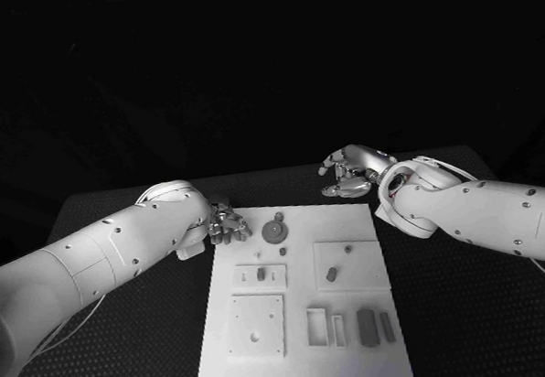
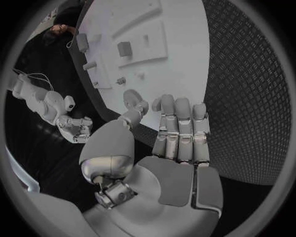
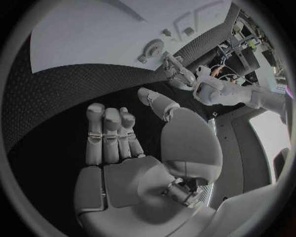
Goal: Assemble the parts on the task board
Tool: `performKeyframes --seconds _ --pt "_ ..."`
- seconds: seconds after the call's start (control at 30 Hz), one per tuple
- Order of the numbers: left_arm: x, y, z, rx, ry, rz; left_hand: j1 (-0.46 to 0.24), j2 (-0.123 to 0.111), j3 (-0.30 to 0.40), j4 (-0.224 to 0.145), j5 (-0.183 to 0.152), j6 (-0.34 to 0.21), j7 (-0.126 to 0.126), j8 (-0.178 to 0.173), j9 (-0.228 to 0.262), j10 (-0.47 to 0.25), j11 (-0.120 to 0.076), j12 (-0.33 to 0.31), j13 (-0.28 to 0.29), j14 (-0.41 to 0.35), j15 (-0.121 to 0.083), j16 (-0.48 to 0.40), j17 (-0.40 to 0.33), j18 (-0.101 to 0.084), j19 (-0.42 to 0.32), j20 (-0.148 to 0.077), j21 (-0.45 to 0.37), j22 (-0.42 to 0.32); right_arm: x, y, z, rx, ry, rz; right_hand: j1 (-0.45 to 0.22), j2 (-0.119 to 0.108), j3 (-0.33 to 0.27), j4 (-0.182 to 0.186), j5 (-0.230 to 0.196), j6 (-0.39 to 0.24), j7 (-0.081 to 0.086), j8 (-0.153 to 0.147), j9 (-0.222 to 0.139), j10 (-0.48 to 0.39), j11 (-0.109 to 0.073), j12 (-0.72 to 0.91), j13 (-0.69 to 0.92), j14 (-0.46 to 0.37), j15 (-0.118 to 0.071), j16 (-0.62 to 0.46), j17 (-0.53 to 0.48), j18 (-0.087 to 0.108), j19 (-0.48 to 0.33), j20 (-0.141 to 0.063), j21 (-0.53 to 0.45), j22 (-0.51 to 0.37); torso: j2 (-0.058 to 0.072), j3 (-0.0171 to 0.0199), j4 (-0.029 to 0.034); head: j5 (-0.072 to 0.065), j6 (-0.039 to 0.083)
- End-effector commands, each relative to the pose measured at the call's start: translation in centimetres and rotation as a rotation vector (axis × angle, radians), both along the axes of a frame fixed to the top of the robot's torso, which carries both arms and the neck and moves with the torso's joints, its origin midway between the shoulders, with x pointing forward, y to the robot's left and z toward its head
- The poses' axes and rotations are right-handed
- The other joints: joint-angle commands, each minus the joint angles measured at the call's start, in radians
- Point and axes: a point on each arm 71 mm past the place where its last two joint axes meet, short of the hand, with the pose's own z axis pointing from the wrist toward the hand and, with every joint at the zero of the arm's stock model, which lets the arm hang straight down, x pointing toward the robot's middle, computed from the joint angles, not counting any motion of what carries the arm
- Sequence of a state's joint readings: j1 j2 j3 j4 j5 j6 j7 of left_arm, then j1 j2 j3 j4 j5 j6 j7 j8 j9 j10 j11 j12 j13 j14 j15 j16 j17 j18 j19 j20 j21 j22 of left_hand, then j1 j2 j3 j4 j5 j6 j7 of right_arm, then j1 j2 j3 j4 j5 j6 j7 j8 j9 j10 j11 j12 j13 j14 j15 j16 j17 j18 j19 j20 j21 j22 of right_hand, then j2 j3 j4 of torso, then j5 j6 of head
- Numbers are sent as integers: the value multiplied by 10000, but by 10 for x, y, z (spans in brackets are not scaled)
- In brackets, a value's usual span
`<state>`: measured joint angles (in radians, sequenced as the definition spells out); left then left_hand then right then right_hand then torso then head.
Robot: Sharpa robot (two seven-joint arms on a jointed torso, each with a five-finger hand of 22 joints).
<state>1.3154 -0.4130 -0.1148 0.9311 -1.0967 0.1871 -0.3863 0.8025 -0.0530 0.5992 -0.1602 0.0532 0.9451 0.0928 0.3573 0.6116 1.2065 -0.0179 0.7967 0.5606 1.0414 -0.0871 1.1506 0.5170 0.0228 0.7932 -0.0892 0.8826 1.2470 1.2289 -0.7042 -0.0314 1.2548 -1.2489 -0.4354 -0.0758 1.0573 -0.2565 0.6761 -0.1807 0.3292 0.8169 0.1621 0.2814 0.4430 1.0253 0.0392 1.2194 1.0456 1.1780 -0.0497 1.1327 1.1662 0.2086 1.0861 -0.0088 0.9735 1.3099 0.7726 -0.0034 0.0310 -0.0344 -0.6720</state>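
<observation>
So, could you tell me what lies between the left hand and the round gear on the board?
In the head view, only bare white board lies between the left hand and the round gear.

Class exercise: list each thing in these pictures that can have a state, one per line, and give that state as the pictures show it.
left hand: open, holding nothing, at the board's far left corner.
right hand: open, holding nothing, beyond the board's far right corner.
task board: lying flat on the black table.
round gear part: lying flat on the board, untouched.
small peg: on the board just beyond the gear, apart from both hands.
</observation>
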Motion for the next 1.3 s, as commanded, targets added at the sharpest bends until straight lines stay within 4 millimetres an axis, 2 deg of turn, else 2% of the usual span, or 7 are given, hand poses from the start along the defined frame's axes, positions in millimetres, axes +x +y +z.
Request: performKeyframes --seconds 0.03,0.47,0.73,0.83,0.9,1.07,1.3 --pt "0 -2 0 -203 158 -127 44 128 -14 -66 -31 60 -1 52 -16 98 5 -74 -16 16 40 62 -15 -32 41 -888 -55 12 0 1 0 -11 -41 83 -98 21 -59 -13 23 91 92 58 -16 -1632 211 60 -11 -73 15 66 -17 532 20 -5 -58 149 0 -6 -7 -6 -4" --pt "1 0 0 -386 109 75 225 484 -20 -180 -32 185 -33 106 -46 209 -24 -110 -57 77 28 95 -27 -32 87 -892 -72 61 0 0 0 -20 -25 80 -97 26 -58 -13 29 93 91 61 -19 -1632 210 66 -19 -72 14 67 -20 532 21 -5 -59 149 2 -10 8 -18 -24" --pt "2 1 0 -602 95 202 570 949 73 -447 -28 378 -96 194 -61 390 -79 -154 -103 184 -13 160 -29 -17 173 -925 -60 125 0 0 0 -28 -7 81 -92 29 -56 -16 37 94 91 63 -21 -1633 210 69 -24 -72 14 68 -21 532 21 -6 -60 148 -1 -11 8 -15 -30" --pt "2 2 1 -642 73 246 596 973 77 -475 -27 390 -99 198 -63 407 -82 -161 -108 191 -14 162 -30 -18 177 -926 -61 130 0 0 0 -31 -1 80 -91 29 -55 -17 38 95 91 63 -21 -1633 210 69 -24 -72 14 68 -21 532 21 -6 -60 148 -1 -5 3 -11 -28" --pt "2 2 1 -677 48 274 781 1157 148 -630 -28 511 -132 257 -53 503 -112 -181 -127 251 -34 193 -27 -11 219 -939 -43 153 0 0 0 -32 0 77 -91 29 -55 -17 39 95 91 63 -22 -1633 210 69 -25 -72 14 68 -22 532 21 -6 -60 148 -1 -5 3 -11 -28" --pt "1 5 1 -988 104 469 893 1346 147 -803 -4 734 -206 342 -65 741 -179 -251 -177 413 -76 250 -33 -5 346 -973 -10 198 0 0 0 -38 7 68 -90 28 -54 -18 44 96 91 65 -22 -1633 210 71 -27 -73 14 68 -22 532 20 -6 -61 148 -6 -7 6 -6 -37" --pt "-1 10 1 -1475 302 798 856 1425 202 -966 426 989 -295 399 -131 1037 -272 -357 -222 634 -142 300 -57 1 529 -1033 -7 249 0 -1 0 -46 11 48 -90 27 -54 -19 52 97 90 66 -23 -1634 209 72 -30 -74 14 68 -24 532 19 -6 -62 148 -9 -6 13 -5 -24"
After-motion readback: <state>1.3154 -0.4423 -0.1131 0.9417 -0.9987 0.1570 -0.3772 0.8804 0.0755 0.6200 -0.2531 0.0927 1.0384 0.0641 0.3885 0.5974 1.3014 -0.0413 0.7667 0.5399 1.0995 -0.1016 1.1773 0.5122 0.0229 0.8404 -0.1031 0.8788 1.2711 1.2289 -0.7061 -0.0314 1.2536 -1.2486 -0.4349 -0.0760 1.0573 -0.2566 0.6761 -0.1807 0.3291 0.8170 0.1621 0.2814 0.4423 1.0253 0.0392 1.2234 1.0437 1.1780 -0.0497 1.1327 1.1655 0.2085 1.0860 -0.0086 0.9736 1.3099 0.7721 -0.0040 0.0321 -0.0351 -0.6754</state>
